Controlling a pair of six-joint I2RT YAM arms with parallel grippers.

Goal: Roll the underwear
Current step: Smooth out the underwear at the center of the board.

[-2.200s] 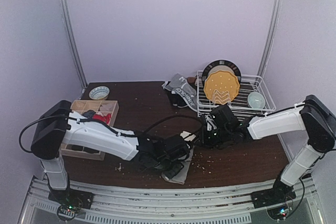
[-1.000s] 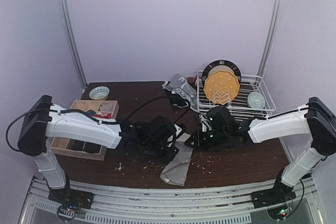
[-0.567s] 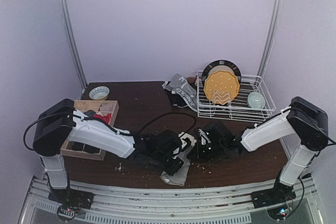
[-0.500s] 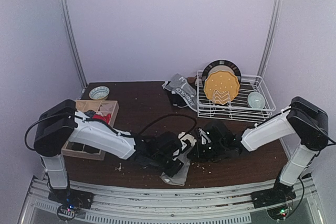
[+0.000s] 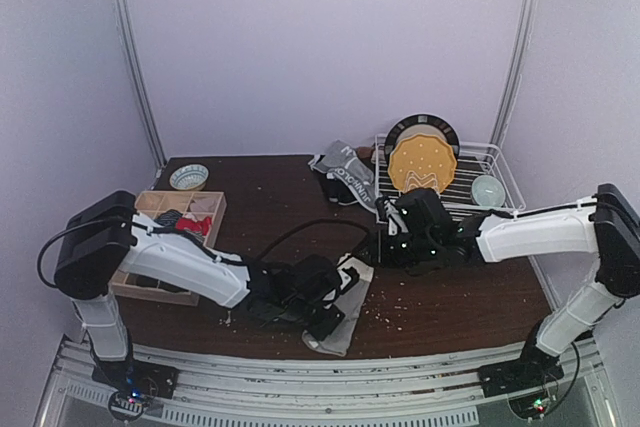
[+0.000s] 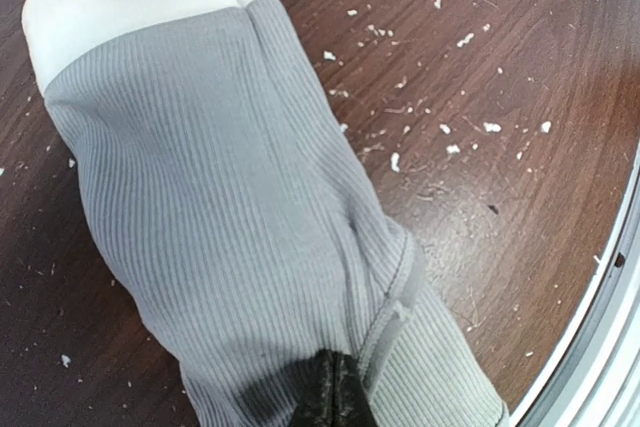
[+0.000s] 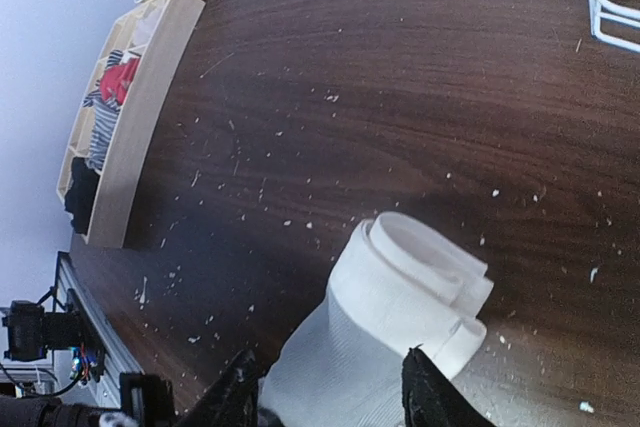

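A grey ribbed underwear [image 5: 347,315] with a white waistband lies lengthwise on the dark wooden table near the front edge. In the left wrist view the underwear [image 6: 230,247] covers the left and middle of the frame. My left gripper [image 6: 335,394] is shut, with its tips pressed down on the cloth beside a seam. In the top view the left gripper [image 5: 322,303] sits over the cloth's middle. My right gripper [image 7: 330,397] is open and empty, hovering above the folded white waistband end [image 7: 415,282]. In the top view the right gripper [image 5: 392,245] is up and to the right of the cloth. More underwear [image 5: 345,177] is piled at the back.
A white wire dish rack [image 5: 470,209] with a yellow plate [image 5: 422,165] and a small bowl stands at the back right. A wooden compartment box [image 5: 150,209] with cloth items sits at the left, also in the right wrist view [image 7: 140,107]. A patterned bowl [image 5: 188,177] is behind it. Crumbs dot the table.
My right gripper has pulled back up and to the right, away from the waistband end. My left gripper stays low on the cloth, shifted slightly toward the front.
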